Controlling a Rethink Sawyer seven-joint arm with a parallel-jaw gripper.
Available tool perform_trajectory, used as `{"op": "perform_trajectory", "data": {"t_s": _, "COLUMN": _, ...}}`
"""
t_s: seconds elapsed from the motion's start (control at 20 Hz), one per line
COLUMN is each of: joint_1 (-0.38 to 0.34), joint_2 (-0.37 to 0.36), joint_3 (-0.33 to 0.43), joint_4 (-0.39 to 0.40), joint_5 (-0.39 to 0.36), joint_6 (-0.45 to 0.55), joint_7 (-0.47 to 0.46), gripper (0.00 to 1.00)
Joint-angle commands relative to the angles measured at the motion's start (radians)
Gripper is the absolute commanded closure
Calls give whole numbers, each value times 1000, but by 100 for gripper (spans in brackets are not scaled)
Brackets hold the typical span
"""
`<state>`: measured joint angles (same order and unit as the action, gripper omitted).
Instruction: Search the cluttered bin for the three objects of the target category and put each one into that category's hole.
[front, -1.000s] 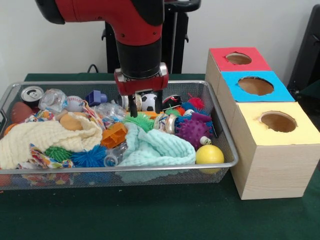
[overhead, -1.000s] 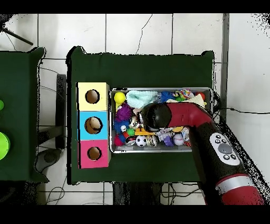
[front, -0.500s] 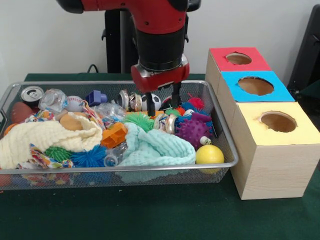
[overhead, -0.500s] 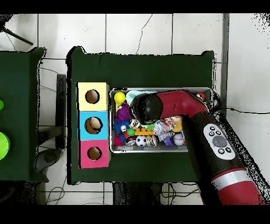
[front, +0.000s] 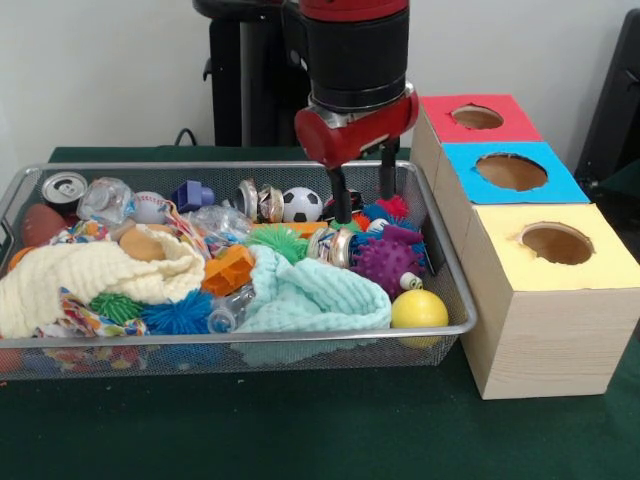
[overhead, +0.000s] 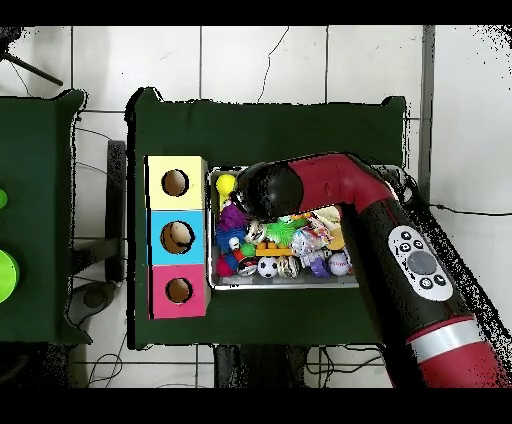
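The wire mesh bin is full of toys and cloths; it also shows in the overhead view. One crumpled clear bottle lies at the bin's far left beside the silver can. A second clear bottle lies near the middle. A third clear bottle pokes out between the orange toy and the mint cloth. My gripper is open and empty, hanging above the toys at the bin's right end, over the purple spiky ball. In the overhead view my arm hides the gripper.
Three wooden boxes with holes stand right of the bin: red top, blue top, yellow top. A soccer ball, a yellow ball and a cream cloth lie in the bin.
My gripper has risen and moved right in the front view, from above the soccer ball toward the bin's box end. It stayed open and empty.
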<state>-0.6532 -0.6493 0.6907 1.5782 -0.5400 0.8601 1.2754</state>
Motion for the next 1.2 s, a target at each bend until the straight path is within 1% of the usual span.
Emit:
{"op": "perform_trajectory", "data": {"t_s": 0.05, "joint_1": -63, "joint_2": 63, "joint_3": 54, "joint_4": 20, "joint_5": -76, "joint_6": 43, "joint_7": -319, "gripper": 0}}
{"op": "perform_trajectory", "data": {"t_s": 0.2, "joint_1": -58, "joint_2": 86, "joint_3": 19, "joint_4": 5, "joint_5": -90, "joint_6": 75, "joint_7": -301, "gripper": 0}}
{"op": "perform_trajectory", "data": {"t_s": 0.35, "joint_1": -66, "joint_2": 127, "joint_3": 9, "joint_4": -21, "joint_5": -102, "joint_6": 97, "joint_7": -318, "gripper": 0}}
{"op": "perform_trajectory", "data": {"t_s": 0.5, "joint_1": -79, "joint_2": 156, "joint_3": 18, "joint_4": -49, "joint_5": -106, "joint_6": 122, "joint_7": -347, "gripper": 0}}
{"op": "perform_trajectory", "data": {"t_s": 0.7, "joint_1": -108, "joint_2": 226, "joint_3": 23, "joint_4": -88, "joint_5": -116, "joint_6": 135, "joint_7": -394, "gripper": 0}}
{"op": "perform_trajectory", "data": {"t_s": 0.9, "joint_1": -149, "joint_2": 277, "joint_3": 34, "joint_4": -113, "joint_5": -126, "joint_6": 134, "joint_7": -435, "gripper": 0}}
{"op": "perform_trajectory", "data": {"t_s": 1.05, "joint_1": -167, "joint_2": 320, "joint_3": 38, "joint_4": -154, "joint_5": -145, "joint_6": 157, "joint_7": -484, "gripper": 0}}
{"op": "perform_trajectory", "data": {"t_s": 1.2, "joint_1": -167, "joint_2": 336, "joint_3": 37, "joint_4": -189, "joint_5": -159, "joint_6": 194, "joint_7": -522, "gripper": 0}}
